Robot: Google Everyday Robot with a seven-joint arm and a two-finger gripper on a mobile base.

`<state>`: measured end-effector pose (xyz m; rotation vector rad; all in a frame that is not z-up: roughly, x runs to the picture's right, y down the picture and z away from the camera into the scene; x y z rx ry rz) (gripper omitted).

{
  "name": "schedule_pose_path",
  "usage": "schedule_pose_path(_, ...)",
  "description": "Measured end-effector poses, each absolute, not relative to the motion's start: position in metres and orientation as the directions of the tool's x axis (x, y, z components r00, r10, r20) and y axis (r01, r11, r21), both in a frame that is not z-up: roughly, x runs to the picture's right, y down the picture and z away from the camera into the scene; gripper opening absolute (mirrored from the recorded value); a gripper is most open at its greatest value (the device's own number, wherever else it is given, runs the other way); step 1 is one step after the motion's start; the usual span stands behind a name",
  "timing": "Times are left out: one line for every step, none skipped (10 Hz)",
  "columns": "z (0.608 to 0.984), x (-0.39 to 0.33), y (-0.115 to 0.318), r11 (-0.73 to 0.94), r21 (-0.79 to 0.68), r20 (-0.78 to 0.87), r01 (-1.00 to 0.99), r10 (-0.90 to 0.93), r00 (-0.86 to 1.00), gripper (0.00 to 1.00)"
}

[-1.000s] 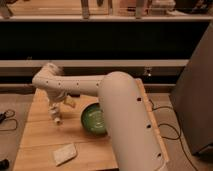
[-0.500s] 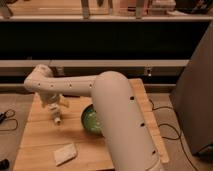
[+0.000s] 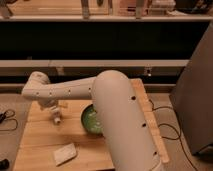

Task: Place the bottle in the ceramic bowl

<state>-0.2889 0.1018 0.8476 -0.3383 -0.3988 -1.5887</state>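
The green ceramic bowl (image 3: 89, 121) sits on the wooden table (image 3: 40, 137), its right part hidden behind my big white arm. My gripper (image 3: 54, 111) hangs from the wrist at the table's left-middle, left of the bowl. A small pale bottle (image 3: 57, 119) with a white cap shows right at the gripper's tip, on the table top. It is not held.
A flat pale rectangular pad (image 3: 65, 153) lies near the table's front edge. My white arm (image 3: 122, 120) covers the table's right half. A dark counter front runs behind the table. A grey cabinet (image 3: 197, 105) stands at the right. Cables lie on the floor at both sides.
The arm's wrist and forearm have swung to the left, further from the bowl. The gripper tip has moved slightly left, and the bottle stays at about the same spot.
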Motion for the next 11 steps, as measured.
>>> schedule_pose_path(0.850,-0.287,0.101,-0.033,0.049,0.451,0.998,-0.891,-0.051,0.80)
schedule_pose_path(0.854,-0.286,0.098,-0.028,0.052,0.460,0.998,-0.887,-0.049,0.80)
schedule_pose_path(0.859,-0.283,0.094,-0.018,0.057,0.472,0.998,-0.881,-0.043,0.80)
schedule_pose_path(0.862,-0.283,0.090,-0.009,0.062,0.484,0.998,-0.874,-0.038,0.80)
schedule_pose_path(0.866,-0.283,0.086,0.000,0.070,0.499,0.998,-0.866,-0.035,0.80)
schedule_pose_path(0.869,-0.281,0.083,0.004,0.074,0.511,0.997,-0.859,-0.035,0.80)
schedule_pose_path(0.871,-0.283,0.082,-0.001,0.080,0.519,0.997,-0.854,-0.042,0.80)
schedule_pose_path(0.872,-0.288,0.083,-0.012,0.090,0.526,0.996,-0.848,-0.058,0.80)
schedule_pose_path(0.873,-0.294,0.084,-0.024,0.097,0.530,0.995,-0.845,-0.072,0.80)
schedule_pose_path(0.873,-0.299,0.086,-0.039,0.104,0.534,0.994,-0.841,-0.089,0.80)
schedule_pose_path(0.874,-0.308,0.089,-0.057,0.111,0.537,0.992,-0.837,-0.109,0.80)
